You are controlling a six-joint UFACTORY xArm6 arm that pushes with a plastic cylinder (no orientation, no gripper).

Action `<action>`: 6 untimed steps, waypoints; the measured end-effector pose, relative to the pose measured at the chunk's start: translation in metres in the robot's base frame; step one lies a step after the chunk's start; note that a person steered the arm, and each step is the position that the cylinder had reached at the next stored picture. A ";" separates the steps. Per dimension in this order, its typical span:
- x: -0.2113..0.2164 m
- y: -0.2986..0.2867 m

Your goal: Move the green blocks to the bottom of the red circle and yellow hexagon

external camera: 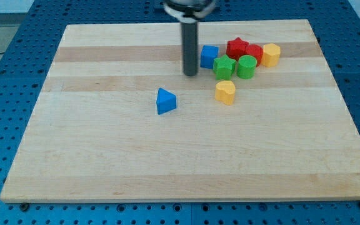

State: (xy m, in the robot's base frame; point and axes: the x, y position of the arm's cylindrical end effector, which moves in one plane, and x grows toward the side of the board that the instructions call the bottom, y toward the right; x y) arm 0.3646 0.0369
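My tip (190,74), bare and touching nothing, stands just left of blue cube (209,56). Green star-shaped block (224,67) and green cylinder (246,66) sit below red circle (254,53), yellow hexagon (271,54); wooden board (105,150) open below.

The arm's straight dark cylindrical rod (190,47) comes down from the view's top edge, standing upright and nearly vertical. Its tip (190,75) rests at table height, with the wider dark mount directly above it, partly cropped.
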 end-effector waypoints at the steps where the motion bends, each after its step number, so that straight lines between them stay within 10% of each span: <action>1: -0.016 0.044; 3: -0.075 0.022; 6: -0.024 0.063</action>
